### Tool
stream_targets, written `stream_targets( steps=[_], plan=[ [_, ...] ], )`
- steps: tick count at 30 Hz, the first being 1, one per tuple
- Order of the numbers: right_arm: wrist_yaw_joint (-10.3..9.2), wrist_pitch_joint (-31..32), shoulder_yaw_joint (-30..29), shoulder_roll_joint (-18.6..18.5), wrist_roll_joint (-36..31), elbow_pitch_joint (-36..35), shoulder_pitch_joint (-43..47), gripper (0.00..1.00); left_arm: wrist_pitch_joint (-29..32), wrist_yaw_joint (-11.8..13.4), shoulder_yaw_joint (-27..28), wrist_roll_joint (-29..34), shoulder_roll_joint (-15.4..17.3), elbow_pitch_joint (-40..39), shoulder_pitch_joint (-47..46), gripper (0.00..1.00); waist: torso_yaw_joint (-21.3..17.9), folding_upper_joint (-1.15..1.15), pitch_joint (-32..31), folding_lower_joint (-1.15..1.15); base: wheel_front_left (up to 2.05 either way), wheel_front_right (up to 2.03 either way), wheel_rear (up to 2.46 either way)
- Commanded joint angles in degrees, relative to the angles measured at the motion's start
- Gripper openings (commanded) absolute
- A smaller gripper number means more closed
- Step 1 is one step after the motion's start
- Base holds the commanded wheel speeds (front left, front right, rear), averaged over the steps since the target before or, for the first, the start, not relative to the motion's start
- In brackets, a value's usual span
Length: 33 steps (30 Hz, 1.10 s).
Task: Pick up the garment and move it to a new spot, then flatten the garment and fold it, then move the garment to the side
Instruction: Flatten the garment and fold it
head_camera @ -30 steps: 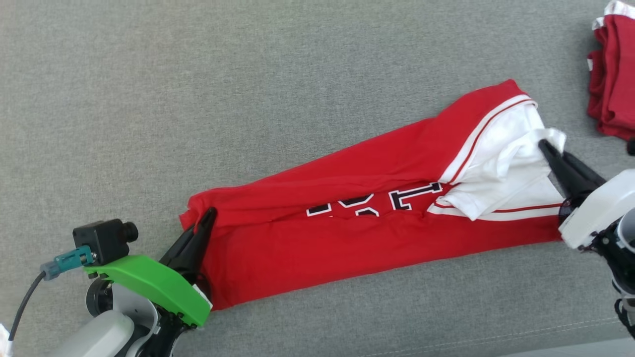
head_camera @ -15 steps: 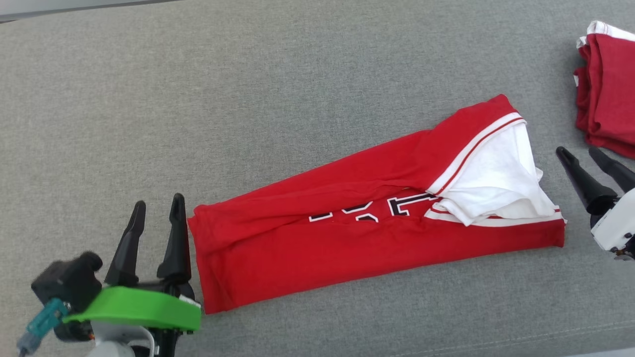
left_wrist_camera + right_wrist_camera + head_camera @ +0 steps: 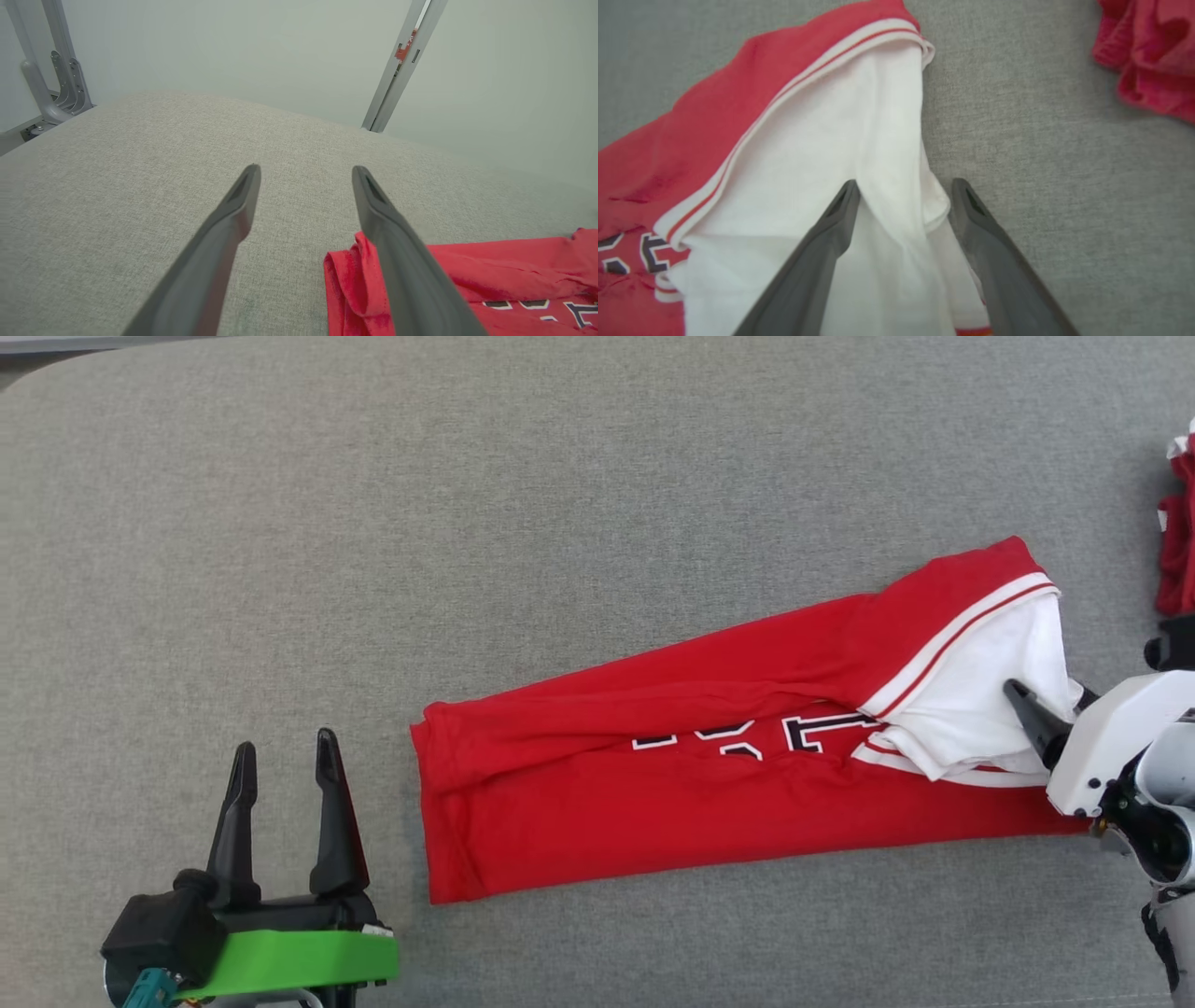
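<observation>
The garment [image 3: 709, 784] is a red shirt with white sleeves and dark lettering, folded into a long strip that slants across the grey cushioned surface [image 3: 467, 523]. My left gripper [image 3: 285, 747] is open at the lower left, a short way left of the hem and apart from it. In the left wrist view its fingers [image 3: 304, 169] are spread over bare surface, with the garment's hem [image 3: 504, 270] at the lower right. My right gripper [image 3: 1044, 695] is at the white sleeve end. In the right wrist view it [image 3: 904, 184] stands open, straddling a fold of the white sleeve [image 3: 840, 154].
A second pile of red cloth [image 3: 1178, 541] lies at the far right edge, also seen as red cloth [image 3: 1148, 56] near my right gripper. Metal frame posts [image 3: 402, 70] and brackets [image 3: 51, 70] stand beyond the surface's far edge. Bare grey surface spreads left and behind the garment.
Both grippers went from shut on the garment to open and let it go. The left one drew back left of the hem. The right one pulled off, then returned over the white sleeve. The camera shifted.
</observation>
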Motion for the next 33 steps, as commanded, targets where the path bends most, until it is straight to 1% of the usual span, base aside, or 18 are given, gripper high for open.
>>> stream_targets(
  steps=[1, 4, 7, 8, 9, 12, 15, 18, 21, 23, 26, 28, 30, 33],
  plan=[
    [-0.01, -0.2, 0.2, 0.2, -1.2, 1.4, -1.1, 1.00, -0.1, -1.9, 1.3, 1.7, -0.8, 0.8, 0.7, 1.00, 0.7, 0.00, 0.1, 0.00, 0.00, 0.00, 0.00],
    [0.00, -0.5, 1.5, 0.9, -1.9, 4.7, -1.8, 1.00, -0.1, -5.3, 3.7, 4.3, -2.5, 1.9, 0.9, 1.00, 1.0, 0.00, 0.2, 0.00, 0.00, 0.00, 0.00],
    [0.00, -1.3, 2.8, 1.5, -1.0, 6.8, -3.0, 1.00, -0.2, -7.3, 5.4, 5.7, -3.5, 2.8, 1.1, 1.00, 1.0, 0.00, 0.2, 0.00, 0.00, 0.00, 0.00],
    [0.00, -1.9, 3.4, 1.6, -0.2, 7.4, -3.6, 0.57, -0.1, -7.9, 5.9, 6.0, -3.7, 3.1, 1.1, 1.00, 1.0, 0.00, 0.1, 0.00, 0.00, 0.00, 0.00],
    [0.00, -2.3, 3.6, 1.7, 0.7, 7.7, -4.0, 0.00, -0.1, -8.3, 6.2, 6.1, -3.8, 3.5, 1.1, 1.00, 1.0, 0.00, 0.0, 0.00, 0.00, 0.00, 0.00],
    [-0.01, -5.0, 3.1, 0.1, 2.7, 8.6, -5.3, 0.00, -0.1, -8.8, 6.6, 5.3, -4.0, 4.2, 1.4, 1.00, 0.8, 0.00, -0.8, 0.00, 0.00, 0.00, 0.00],
    [-0.05, -7.1, 1.4, -1.2, 4.4, 9.5, -6.1, 0.00, -0.1, -8.3, 6.3, 4.5, -4.0, 4.7, 1.8, 1.00, 0.7, 0.00, -1.8, 0.00, 0.00, 0.00, 0.00],
    [-0.05, -8.0, -0.2, -4.0, 5.5, 9.1, -6.4, 0.00, -0.1, -7.6, 6.0, 3.3, -4.0, 4.6, 2.2, 1.00, 0.6, 0.00, -2.9, 0.00, 0.00, 0.00, 0.00],
    [-0.05, -8.0, -2.3, -7.1, 6.6, 7.3, -6.0, 0.00, -0.1, -7.0, 5.3, 2.4, -4.0, 4.6, 2.9, 1.00, 0.8, 0.00, -3.9, 0.00, 0.00, 0.00, 0.00],
    [-0.05, -7.4, -3.8, -9.6, 7.1, 5.4, -5.3, 0.00, -0.1, -6.7, 4.9, 1.8, -4.0, 4.7, 3.2, 1.00, 1.1, 0.00, -4.7, 0.00, 0.00, 0.00, 0.00],
    [-0.02, -4.7, -5.0, -12.6, 8.1, 0.4, -3.8, 0.00, -0.1, -5.9, 4.5, 0.7, -4.0, 4.5, 3.9, 1.00, 1.6, 0.00, -5.9, 0.00, 0.00, 0.00, 0.00],
    [-0.01, -2.0, -4.5, -14.1, 8.8, -3.8, -2.8, 0.00, -0.1, -5.6, 4.2, 0.2, -4.0, 4.4, 4.1, 1.00, 1.9, 0.00, -6.4, 0.00, 0.00, 0.00, 0.00],
    [-0.01, 0.9, -3.0, -14.5, 9.9, -8.2, -1.9, 0.00, -0.1, -5.3, 3.9, -0.2, -4.0, 4.5, 4.3, 1.00, 2.2, 0.00, -6.7, 0.00, 0.00, 0.00, 0.00],
    [-0.01, 4.5, 0.0, -13.1, 10.6, -14.0, -1.3, 0.00, -0.1, -5.1, 3.4, -1.0, -4.0, 4.8, 4.0, 1.00, 2.8, 0.00, -6.8, 0.00, 0.00, 0.00, 0.00]
  ],
)
